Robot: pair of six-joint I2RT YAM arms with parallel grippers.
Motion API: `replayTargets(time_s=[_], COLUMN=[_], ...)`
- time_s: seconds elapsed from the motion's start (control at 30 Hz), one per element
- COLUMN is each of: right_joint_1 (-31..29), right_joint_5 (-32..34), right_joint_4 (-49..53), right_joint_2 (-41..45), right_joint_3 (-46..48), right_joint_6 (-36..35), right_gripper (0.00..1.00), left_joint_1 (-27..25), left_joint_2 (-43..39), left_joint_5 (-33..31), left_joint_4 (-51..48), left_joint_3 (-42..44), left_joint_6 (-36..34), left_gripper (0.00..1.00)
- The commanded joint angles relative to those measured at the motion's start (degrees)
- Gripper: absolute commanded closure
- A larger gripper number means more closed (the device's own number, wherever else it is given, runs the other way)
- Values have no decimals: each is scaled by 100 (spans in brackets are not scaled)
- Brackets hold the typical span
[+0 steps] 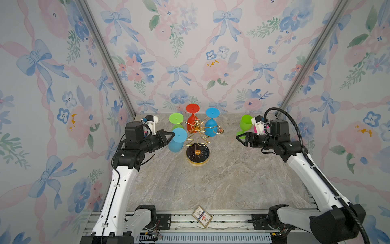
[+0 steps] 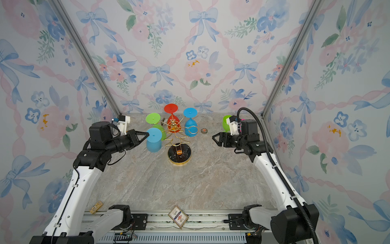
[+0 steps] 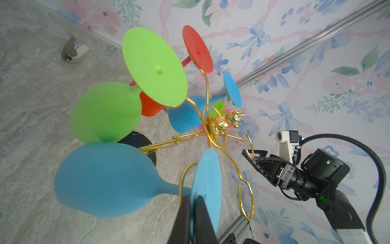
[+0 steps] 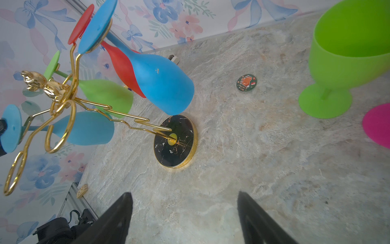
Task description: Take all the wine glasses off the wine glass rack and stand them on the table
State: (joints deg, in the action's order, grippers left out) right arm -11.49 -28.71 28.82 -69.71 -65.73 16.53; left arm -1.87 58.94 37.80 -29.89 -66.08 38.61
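Marble-pattern tabletop (image 1: 211, 186), floral walls. Finding one: the left gripper (image 1: 171, 135) is clamped on the foot rim of the blue wine glass (image 1: 175, 145). That glass hangs upside down, its stem in a loop of the wine glass rack (image 1: 203, 156), just ahead of the fingertips, bowl below them. Finding two: the right gripper (image 1: 240, 140) stands spread and empty, well apart from the rack, with a green glass (image 1: 245, 124) upright just behind it.
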Motion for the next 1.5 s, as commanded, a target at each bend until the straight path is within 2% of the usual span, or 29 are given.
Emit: replayTargets(time_s=[0.0,0.37,1.07,1.47], right_joint_1=[-71,-73,-87,-91], right_joint_5=[-28,-43,-74,-135], right_joint_4=[-85,-130,-225,-287], right_joint_2=[32,54,141,104], right_joint_3=[90,161,265,297], right_joint_6=[54,88,161,191], right_gripper=[20,20,20,20], left_joint_1=[45,67,55,55], left_joint_2=[27,133,611,753], left_joint_5=[-34,70,692,737], left_joint_4=[-162,2,228,592], left_joint_3=[-77,-124,-186,-186], left_joint_6=[-32,91,383,654], left_gripper=[95,100,100,100])
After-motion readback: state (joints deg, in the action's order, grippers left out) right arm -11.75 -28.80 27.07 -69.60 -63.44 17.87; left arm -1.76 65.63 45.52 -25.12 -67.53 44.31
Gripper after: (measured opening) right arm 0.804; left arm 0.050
